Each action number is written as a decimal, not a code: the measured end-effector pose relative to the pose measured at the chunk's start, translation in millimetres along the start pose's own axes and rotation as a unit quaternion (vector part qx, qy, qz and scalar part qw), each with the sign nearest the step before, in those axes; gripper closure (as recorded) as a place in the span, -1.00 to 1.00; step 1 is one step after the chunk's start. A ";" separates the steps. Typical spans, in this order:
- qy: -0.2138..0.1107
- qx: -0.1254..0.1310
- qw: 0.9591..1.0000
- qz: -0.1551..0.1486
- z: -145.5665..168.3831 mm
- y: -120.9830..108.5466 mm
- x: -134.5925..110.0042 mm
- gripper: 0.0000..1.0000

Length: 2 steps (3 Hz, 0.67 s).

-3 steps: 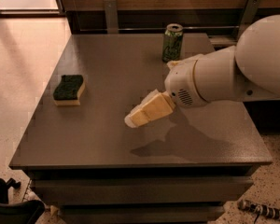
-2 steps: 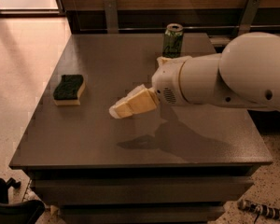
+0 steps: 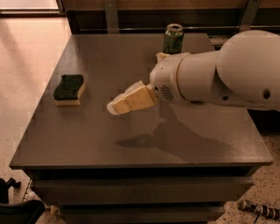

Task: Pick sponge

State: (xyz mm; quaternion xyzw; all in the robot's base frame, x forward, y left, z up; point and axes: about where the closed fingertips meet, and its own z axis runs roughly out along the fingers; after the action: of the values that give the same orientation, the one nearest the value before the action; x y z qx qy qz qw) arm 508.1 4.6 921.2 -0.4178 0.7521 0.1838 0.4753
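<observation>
Closer than a second ago, the tool (image 3: 115,107), wide open, hangs apart from the sponge (image 3: 69,88).

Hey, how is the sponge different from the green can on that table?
The sponge lies flat near the left edge of the table; the can stands upright at the back. The sponge is a low, wavy-sided block, the can a taller cylinder. Both have green on them and sit untouched; the gripper hovers between them.

The dark table (image 3: 130,171) carries the sponge (image 3: 69,88) and a can (image 3: 173,39), end effector (image 3: 115,107) hovering above.
</observation>
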 end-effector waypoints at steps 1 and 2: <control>-0.009 0.002 1.000 0.011 10.7 -2.2 4.7 -1.00; -0.035 0.010 0.999 0.021 32.9 -4.0 5.9 -1.00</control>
State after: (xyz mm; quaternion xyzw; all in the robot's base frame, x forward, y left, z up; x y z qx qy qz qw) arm 528.7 21.7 900.7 -0.3905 0.7452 0.2005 0.5019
